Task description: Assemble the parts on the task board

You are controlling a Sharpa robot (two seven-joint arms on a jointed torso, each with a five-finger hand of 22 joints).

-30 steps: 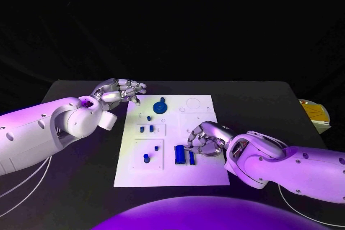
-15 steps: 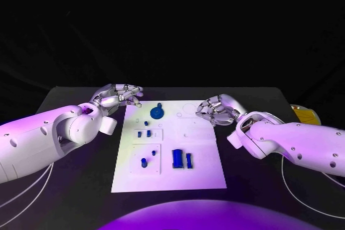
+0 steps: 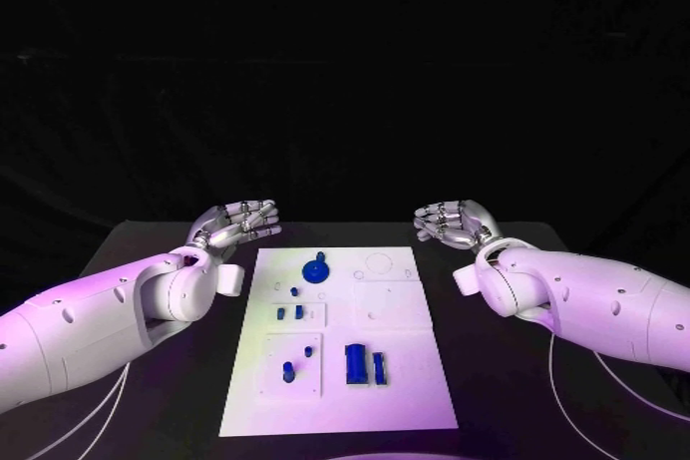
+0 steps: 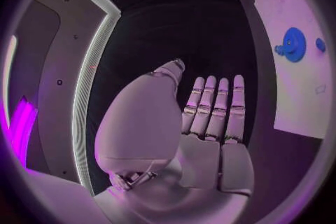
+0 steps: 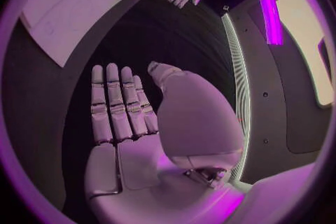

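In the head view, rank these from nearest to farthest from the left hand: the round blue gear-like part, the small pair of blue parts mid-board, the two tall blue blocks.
Measured from the left hand:
1. Round blue part, at the board's far end, on the left-hand side.
2. Small blue pair, mid-board, left column.
3. Two tall blue blocks, near end of the task board, toward the middle.

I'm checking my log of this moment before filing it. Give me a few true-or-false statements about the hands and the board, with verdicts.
1. The left hand holds a blue part. False: it is open and holds nothing.
2. The right hand is off the task board. True.
3. The round blue part lies near the board's far end. True.
4. The two upright blue blocks stand at the board's far end. False: they stand in its near half.
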